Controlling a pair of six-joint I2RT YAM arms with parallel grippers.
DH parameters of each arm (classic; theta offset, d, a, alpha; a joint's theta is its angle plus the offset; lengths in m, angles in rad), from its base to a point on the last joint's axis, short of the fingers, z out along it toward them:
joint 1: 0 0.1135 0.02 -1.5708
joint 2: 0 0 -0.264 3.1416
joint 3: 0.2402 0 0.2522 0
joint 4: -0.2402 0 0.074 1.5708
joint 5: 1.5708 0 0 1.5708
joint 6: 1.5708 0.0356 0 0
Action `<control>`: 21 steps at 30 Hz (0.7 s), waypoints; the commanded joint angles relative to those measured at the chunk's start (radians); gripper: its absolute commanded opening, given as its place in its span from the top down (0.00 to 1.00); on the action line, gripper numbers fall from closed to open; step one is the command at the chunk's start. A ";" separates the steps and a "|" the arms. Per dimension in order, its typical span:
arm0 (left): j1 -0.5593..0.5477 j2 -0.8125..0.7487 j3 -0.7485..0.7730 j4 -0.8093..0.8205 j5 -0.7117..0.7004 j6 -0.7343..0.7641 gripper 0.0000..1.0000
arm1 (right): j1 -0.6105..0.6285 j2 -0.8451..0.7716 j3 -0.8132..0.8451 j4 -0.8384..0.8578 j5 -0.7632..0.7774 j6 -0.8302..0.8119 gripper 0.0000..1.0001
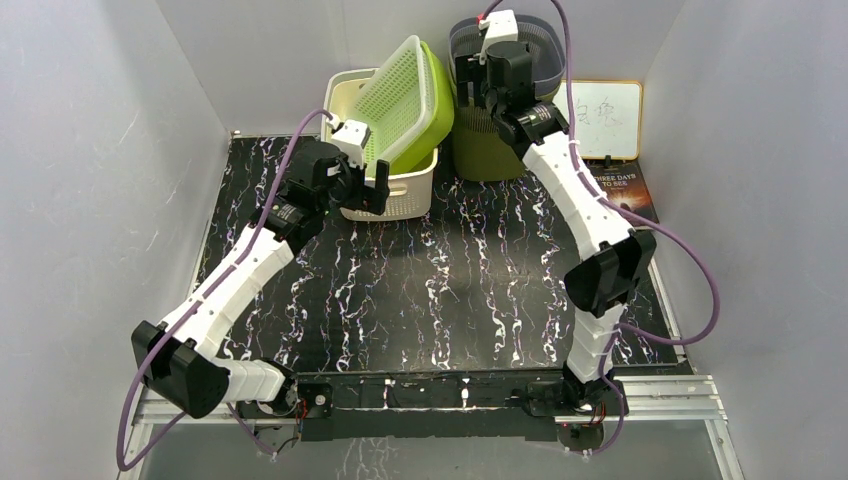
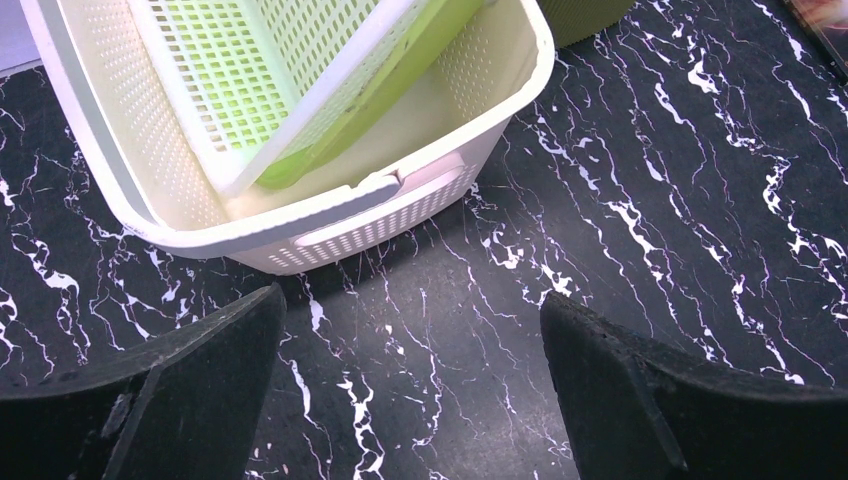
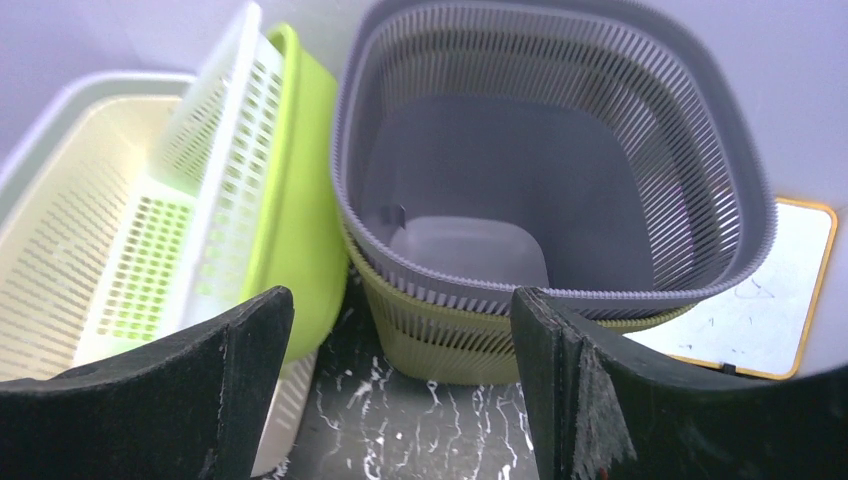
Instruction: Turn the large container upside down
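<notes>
The large container, which I take to be the cream basket, though the deep grey basket could be argued for, stands upright at the back left of the marbled table, close to the rear wall. It looks like thin perforated plastic: light, fairly stiff at the rolled rim, springy in the walls and a little slick. The front wall's handle cut-out or the rim above it seems the soundest hold. A green tub and its pale strainer lean inside, so tipping would probably spill them. The left gripper hangs well above the table, just before that front wall, jaws spread wide and holding nothing. The right gripper is up over the near rim of the grey basket, open a little less wide and empty; that basket sits nested in an olive one, touching or nearly touching the green tub. Room is tight behind and to the right; the open table in front looks the best space for turning it over.
</notes>
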 commanded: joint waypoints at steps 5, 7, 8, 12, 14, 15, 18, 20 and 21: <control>-0.005 -0.077 -0.040 -0.021 0.026 0.015 0.02 | -0.119 0.040 0.114 0.068 -0.278 0.009 0.26; -0.004 -0.079 -0.052 -0.020 0.021 0.024 0.02 | -0.131 0.045 0.116 0.091 -0.325 -0.010 0.26; -0.005 -0.079 -0.056 -0.019 0.019 0.029 0.02 | -0.131 0.048 0.119 0.098 -0.340 -0.025 0.26; -0.006 -0.064 -0.064 -0.023 0.012 0.043 0.02 | -0.131 0.078 0.149 0.093 -0.397 -0.090 0.25; -0.006 -0.057 -0.068 -0.018 0.018 0.044 0.02 | -0.131 0.099 0.169 0.078 -0.437 -0.120 0.24; -0.005 -0.055 -0.071 -0.012 0.022 0.044 0.02 | -0.131 0.108 0.175 0.074 -0.456 -0.136 0.24; -0.006 -0.046 -0.077 -0.001 0.028 0.045 0.02 | -0.131 0.131 0.179 0.072 -0.494 -0.174 0.24; -0.005 -0.039 -0.073 -0.005 0.028 0.049 0.02 | -0.131 0.146 0.185 0.069 -0.512 -0.202 0.24; -0.005 -0.035 -0.071 -0.010 0.027 0.052 0.02 | -0.131 0.151 0.186 0.070 -0.513 -0.213 0.24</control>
